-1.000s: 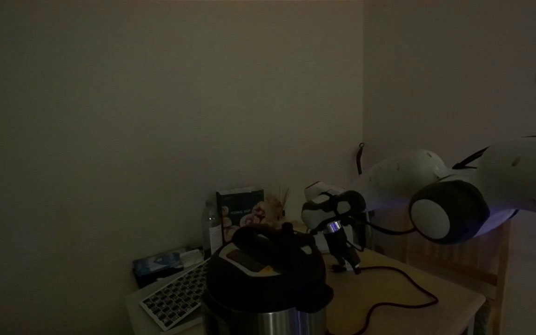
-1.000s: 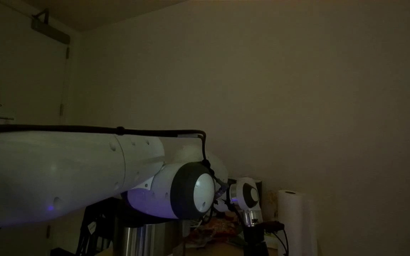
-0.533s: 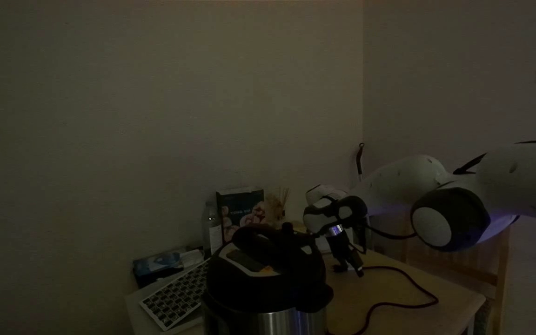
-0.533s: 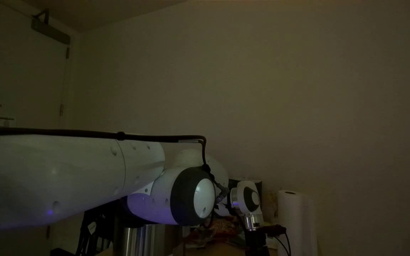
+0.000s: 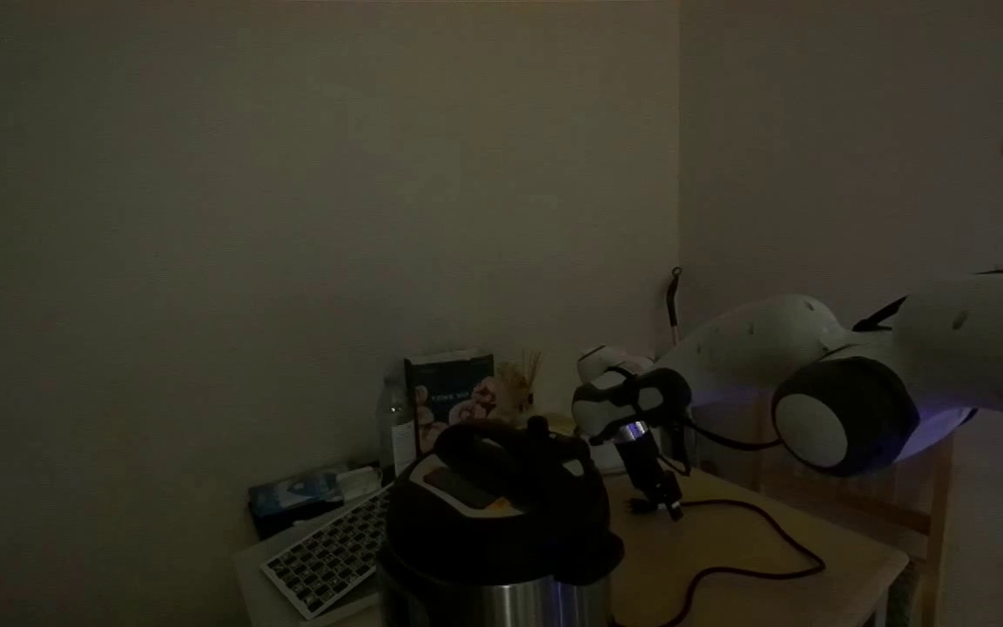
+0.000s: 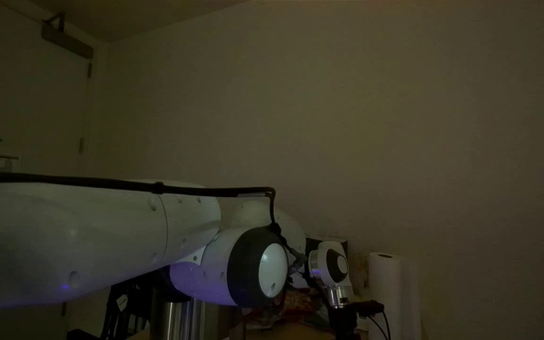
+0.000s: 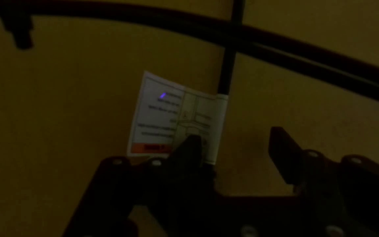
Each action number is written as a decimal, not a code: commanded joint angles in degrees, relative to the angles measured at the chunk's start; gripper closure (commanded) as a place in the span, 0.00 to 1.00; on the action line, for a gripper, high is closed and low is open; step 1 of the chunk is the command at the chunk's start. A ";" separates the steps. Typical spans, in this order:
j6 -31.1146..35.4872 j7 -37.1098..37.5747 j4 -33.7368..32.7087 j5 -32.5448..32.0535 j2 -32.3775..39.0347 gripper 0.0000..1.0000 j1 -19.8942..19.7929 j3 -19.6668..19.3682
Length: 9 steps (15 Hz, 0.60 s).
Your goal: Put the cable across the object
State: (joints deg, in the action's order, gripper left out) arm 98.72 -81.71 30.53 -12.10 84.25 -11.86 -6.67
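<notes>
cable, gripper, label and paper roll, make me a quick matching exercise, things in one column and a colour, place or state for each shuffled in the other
Things:
1. cable
2. gripper
3. label
4. paper roll

Place, colour or state:
A. open, in the wrist view
B. white, standing upright in an exterior view
C. in loose curves over the tabletop
D. white with an orange strip, in the wrist view

Right pairs: 1-C, 2-A, 3-D, 4-B

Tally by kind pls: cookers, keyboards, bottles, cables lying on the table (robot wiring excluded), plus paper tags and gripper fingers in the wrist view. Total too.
Cooker: 1
Keyboard: 1
Bottle: 1
Cable: 1
Paper tag: 1
Gripper fingers: 2
Total: 7
</notes>
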 commanded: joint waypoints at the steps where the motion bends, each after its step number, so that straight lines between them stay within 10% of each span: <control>1: -1.03 -0.85 0.13 0.86 0.00 0.69 -1.68 1.12; 6: -1.45 -1.30 0.11 2.08 -0.30 0.98 -3.17 2.60; 9: -2.14 -1.51 -0.53 3.18 0.09 0.97 -4.22 3.44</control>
State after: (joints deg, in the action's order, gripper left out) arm 96.35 -81.72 30.25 -10.72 83.77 -14.23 -4.52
